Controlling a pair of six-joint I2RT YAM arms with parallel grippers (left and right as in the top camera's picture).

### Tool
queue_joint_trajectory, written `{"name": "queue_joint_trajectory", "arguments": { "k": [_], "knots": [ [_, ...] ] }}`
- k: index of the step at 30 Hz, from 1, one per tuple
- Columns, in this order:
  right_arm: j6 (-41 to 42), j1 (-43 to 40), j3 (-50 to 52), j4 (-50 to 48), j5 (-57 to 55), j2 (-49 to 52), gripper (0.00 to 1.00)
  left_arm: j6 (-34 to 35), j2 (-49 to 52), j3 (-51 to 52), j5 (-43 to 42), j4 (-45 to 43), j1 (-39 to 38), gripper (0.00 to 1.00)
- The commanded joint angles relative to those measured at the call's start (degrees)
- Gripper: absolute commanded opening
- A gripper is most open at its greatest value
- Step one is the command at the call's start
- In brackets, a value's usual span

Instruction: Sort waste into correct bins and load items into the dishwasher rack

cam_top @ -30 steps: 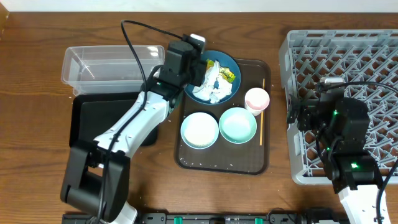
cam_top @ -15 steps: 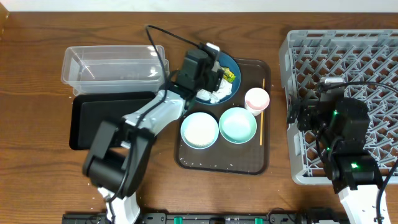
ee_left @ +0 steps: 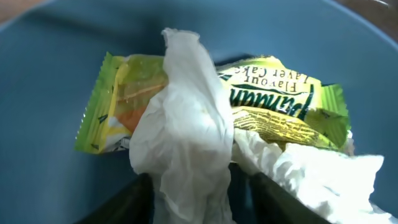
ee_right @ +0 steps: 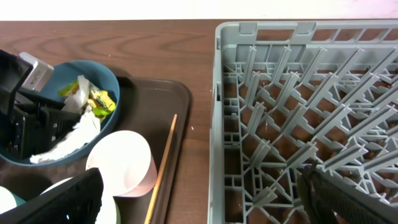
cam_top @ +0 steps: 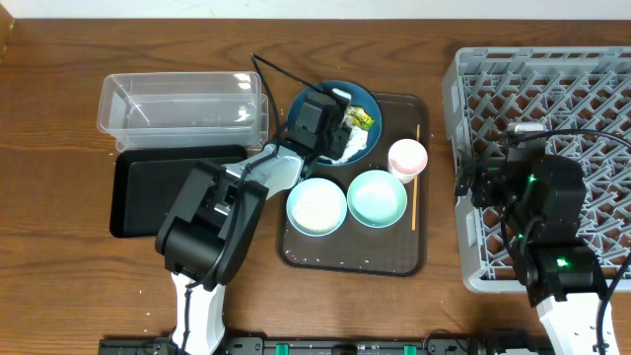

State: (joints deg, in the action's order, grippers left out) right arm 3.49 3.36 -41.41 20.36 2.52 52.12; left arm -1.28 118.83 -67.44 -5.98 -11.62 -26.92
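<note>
My left gripper point(ee_left: 196, 186) is down inside the dark-blue bowl point(cam_top: 367, 99) on the brown tray. Its fingers press both sides of a crumpled white napkin point(ee_left: 183, 134). A yellow-green snack wrapper point(ee_left: 283, 106) lies under and behind that napkin, and more napkin point(cam_top: 351, 148) lies beside it. In front of the bowl stand two pale mint bowls point(cam_top: 316, 205) point(cam_top: 377, 198), a pinkish cup point(cam_top: 407, 157) and a chopstick point(cam_top: 415, 177). My right gripper point(ee_right: 199, 186) hangs open and empty over the left edge of the grey dishwasher rack point(cam_top: 552, 89).
A clear plastic tub point(cam_top: 177, 104) stands at the back left, with a shallow black tray point(cam_top: 148, 192) in front of it. The brown serving tray point(cam_top: 355, 258) lies between these bins and the rack. The left arm's cable loops above the tub's right end.
My left gripper has moved right and down into the blue bowl, and its jaws have narrowed around the napkin. The right arm has not moved.
</note>
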Motion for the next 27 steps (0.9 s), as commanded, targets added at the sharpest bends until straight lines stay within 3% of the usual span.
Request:
{"name": "queue_joint_trajectory", "arguments": {
  "k": [1,6,18,27],
  "knots": [
    [0.8,0.0,-1.2,0.2,-0.8,0.0,0.99,-0.4,0.3,-1.0,0.0,0.5,-0.1,0.4],
    [0.8,0.0,-1.2,0.2,-0.8,0.0,0.99,-0.4,0.1,-1.0,0.0,0.3,-0.1,0.06],
    [0.8,0.0,-1.2,0.3,-0.8,0.0,0.99,-0.4,-12.8,-1.0,5.5,1.8,2.0,0.06],
    [0.7,0.0,-1.2,0.3,-0.8,0.0,0.99,-0.4,-19.0,-1.0,5.6,3.2,11.0,0.06]
  ]
}}
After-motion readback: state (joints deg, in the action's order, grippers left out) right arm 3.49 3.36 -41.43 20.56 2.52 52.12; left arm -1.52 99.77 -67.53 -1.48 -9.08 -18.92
